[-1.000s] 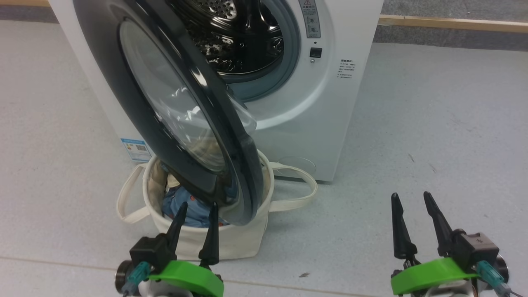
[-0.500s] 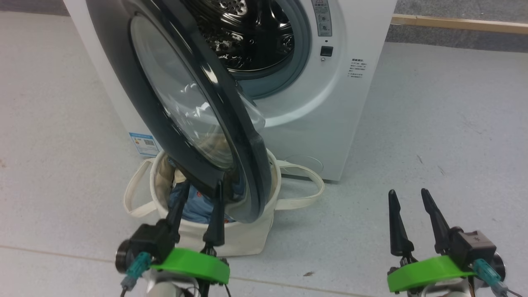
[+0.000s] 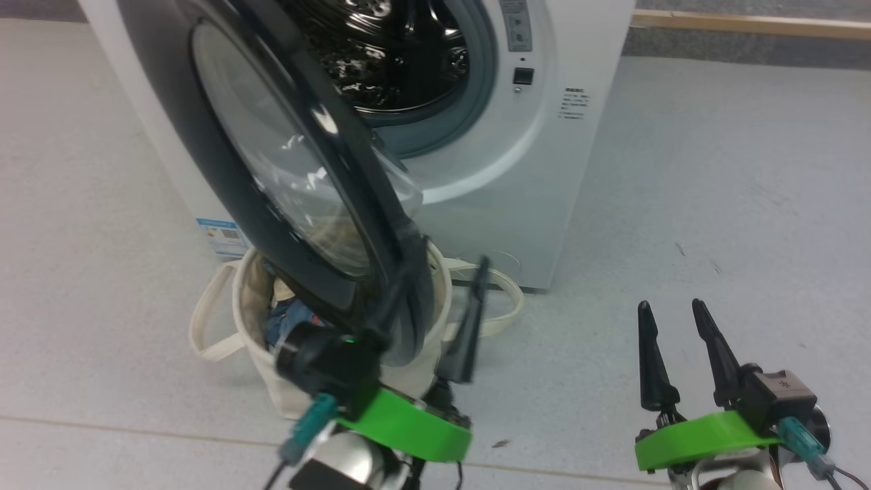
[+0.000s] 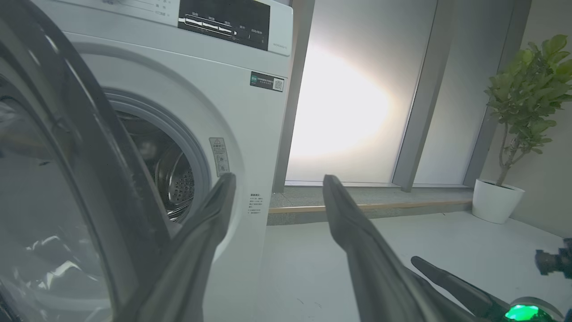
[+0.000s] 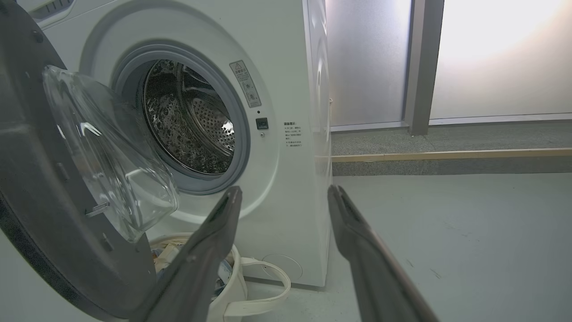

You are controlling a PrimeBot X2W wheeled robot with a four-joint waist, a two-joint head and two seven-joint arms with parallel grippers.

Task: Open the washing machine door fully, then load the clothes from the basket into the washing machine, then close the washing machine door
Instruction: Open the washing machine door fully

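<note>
One washing machine [image 3: 503, 190], one door [image 3: 272, 156] ajar over one basket [image 3: 269, 367]. Two grippers: left gripper [image 3: 449, 262], fingers spread at the door's rim; right gripper [image 3: 670, 306], fingers spread, empty.

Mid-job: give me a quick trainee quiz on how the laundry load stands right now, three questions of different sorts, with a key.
1. True or false: the washing machine door is shut.
2. Which is nearer the door's rim, the left gripper or the right gripper?
3. The clothes lie: A in the right gripper; B in the basket; C draped over the door.
Key: 1 false, it stands partly open; 2 the left gripper; 3 B.
</note>
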